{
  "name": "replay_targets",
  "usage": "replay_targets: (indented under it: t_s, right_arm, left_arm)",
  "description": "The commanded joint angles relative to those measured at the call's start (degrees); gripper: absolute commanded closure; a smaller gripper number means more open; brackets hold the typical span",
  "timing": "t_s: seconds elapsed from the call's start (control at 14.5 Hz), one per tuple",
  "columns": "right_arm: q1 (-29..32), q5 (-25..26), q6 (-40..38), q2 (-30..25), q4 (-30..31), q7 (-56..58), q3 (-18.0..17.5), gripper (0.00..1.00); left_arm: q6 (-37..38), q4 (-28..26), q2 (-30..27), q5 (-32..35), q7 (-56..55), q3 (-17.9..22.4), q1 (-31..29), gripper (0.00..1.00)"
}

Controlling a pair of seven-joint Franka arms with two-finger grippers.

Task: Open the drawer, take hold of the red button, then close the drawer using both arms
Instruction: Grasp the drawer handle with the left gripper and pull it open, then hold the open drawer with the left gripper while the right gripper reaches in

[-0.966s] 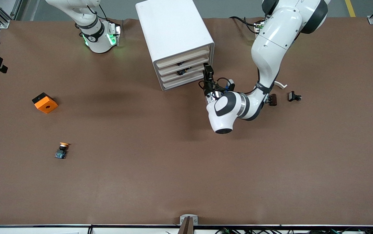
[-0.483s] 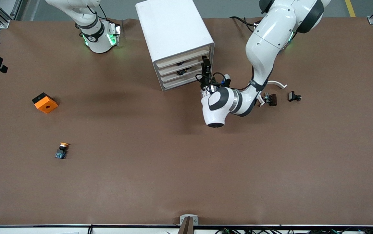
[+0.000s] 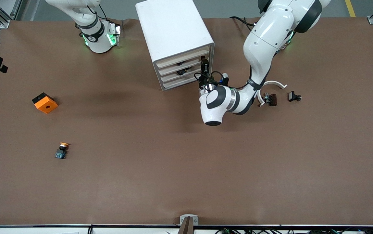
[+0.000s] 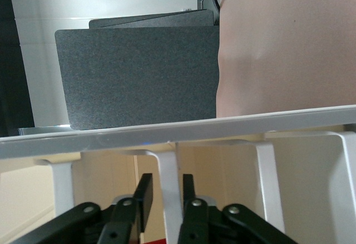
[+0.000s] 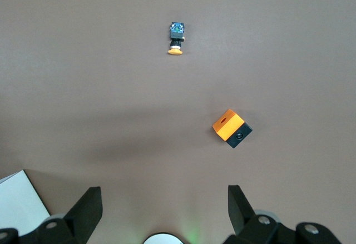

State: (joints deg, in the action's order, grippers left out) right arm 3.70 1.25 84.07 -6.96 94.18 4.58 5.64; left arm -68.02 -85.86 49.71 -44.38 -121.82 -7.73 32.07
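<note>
The white cabinet [image 3: 170, 29] stands between the two arm bases, and its four cream-fronted drawers [image 3: 173, 70] all sit pushed in. My left gripper [image 3: 205, 63] is at the drawer fronts, at their end toward the left arm. In the left wrist view the gripper [image 4: 165, 182] straddles a white upright bar [image 4: 169, 199] with a small gap on each side, so it is open. I cannot tell which drawer it is at. The red-capped button is hidden. My right gripper [image 5: 162, 195] is wide open and empty, and that arm waits by its base [image 3: 98, 39].
An orange cube with a hole [image 3: 44, 102] and an orange-capped button [image 3: 62, 150] lie toward the right arm's end. Both also show in the right wrist view, the cube [image 5: 231, 128] and the button [image 5: 176, 37]. Two small black parts [image 3: 270, 99] [image 3: 294, 96] and a white curved piece [image 3: 275, 84] lie beside the left arm.
My left arm has swung toward the cabinet and brought its gripper up against the drawer fronts. The right arm has not moved.
</note>
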Motion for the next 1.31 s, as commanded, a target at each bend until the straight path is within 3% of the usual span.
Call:
replay_targets:
  t_s: [0.0, 0.62, 1.24]
  right_arm:
    - [0.6, 0.25, -0.4, -1.21, 0.66, -0.45, -0.63, 0.0]
    - [0.78, -2.04, -0.4, -1.13, 0.22, -0.98, -0.54, 0.0]
    - [1.48, -1.51, -0.4, 3.52, -1.98, -0.36, -0.36, 0.0]
  left_arm:
    - [-0.53, -0.18, 0.13, -1.67, -0.35, 0.17, 0.45, 0.93]
    - [-3.43, 0.43, 2.33, -1.32, -0.43, 0.79, -4.28, 0.93]
    - [-5.62, 0.87, 2.15, -2.81, -0.7, 0.79, -10.44, 0.9]
